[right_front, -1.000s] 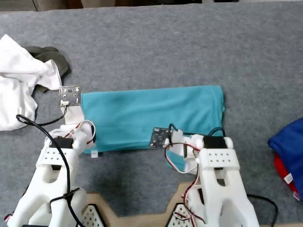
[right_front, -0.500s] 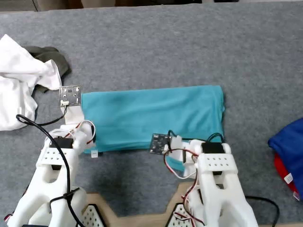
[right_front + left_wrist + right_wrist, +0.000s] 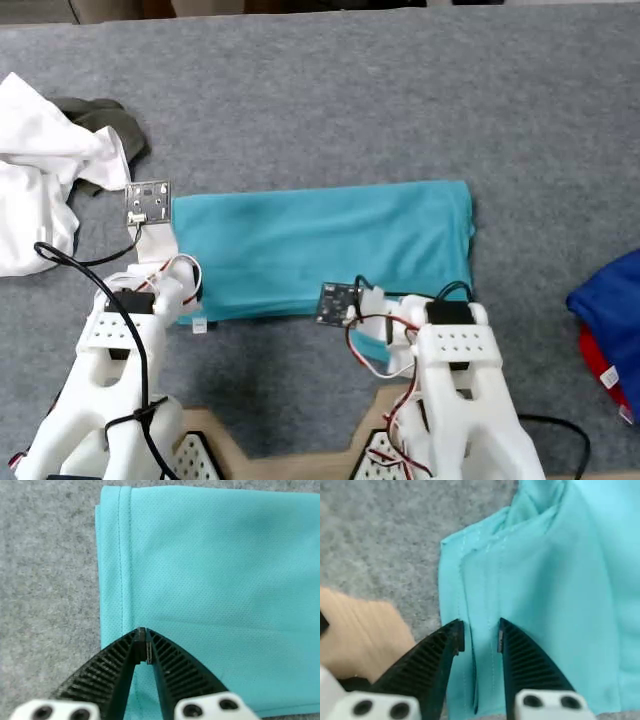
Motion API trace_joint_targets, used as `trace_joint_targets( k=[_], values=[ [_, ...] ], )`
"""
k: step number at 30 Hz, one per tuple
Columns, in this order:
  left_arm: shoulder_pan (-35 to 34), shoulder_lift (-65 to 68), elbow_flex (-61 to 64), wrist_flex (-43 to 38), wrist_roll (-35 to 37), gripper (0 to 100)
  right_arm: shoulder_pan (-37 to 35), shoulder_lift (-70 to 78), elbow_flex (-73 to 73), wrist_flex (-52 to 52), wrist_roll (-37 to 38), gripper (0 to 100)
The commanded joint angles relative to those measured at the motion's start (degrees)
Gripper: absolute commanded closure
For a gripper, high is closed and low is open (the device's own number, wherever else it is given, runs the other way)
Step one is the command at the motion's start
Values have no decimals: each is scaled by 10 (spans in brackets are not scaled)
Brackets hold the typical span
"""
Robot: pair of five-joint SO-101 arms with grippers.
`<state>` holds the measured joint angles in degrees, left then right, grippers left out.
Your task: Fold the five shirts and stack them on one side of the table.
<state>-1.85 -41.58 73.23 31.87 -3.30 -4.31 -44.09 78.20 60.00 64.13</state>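
A teal shirt (image 3: 320, 245) lies folded into a long band across the middle of the grey table. My left gripper (image 3: 142, 645) is shut, its tips together over the shirt just inside the hemmed short edge (image 3: 122, 560). In the high view the left arm (image 3: 120, 340) stands at the band's left end. My right gripper (image 3: 477, 632) is open by a narrow gap, and a stitched flap of teal cloth (image 3: 485, 580) runs between its fingers. That flap (image 3: 372, 345) pokes out of the band's near edge, beside the right arm (image 3: 455, 350).
A crumpled white shirt (image 3: 35, 190) and a dark olive one (image 3: 112, 120) lie at the far left. At the right edge a blue shirt (image 3: 610, 295) rests over a red one (image 3: 605, 375). The arms' wooden base (image 3: 235, 430) borders the near side.
The right arm drew back a little toward the near edge of the table between the two earlier frames, then held still. The left arm and the shirt have not moved.
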Motion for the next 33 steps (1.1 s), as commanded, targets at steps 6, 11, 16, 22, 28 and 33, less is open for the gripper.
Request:
trace_joint_targets(
  k=[6, 11, 16, 22, 28, 33],
  values=[
    [-3, 1, -27, -7, 4, 979, 11, 5, 3, -11, 4, 858],
    [-3, 1, -27, -7, 4, 979, 47, 5, -8, -18, 4, 858],
    [-3, 1, -27, -7, 4, 979, 49, 5, -12, -18, 4, 870],
    [-3, 1, -27, -7, 3, 979, 51, 5, -12, -19, 4, 984],
    [-3, 1, -27, -7, 3, 979, 49, 5, -13, -15, 6, 983],
    [-2, 1, -27, -7, 3, 979, 51, 4, -57, 37, 7, 983]
  ],
)
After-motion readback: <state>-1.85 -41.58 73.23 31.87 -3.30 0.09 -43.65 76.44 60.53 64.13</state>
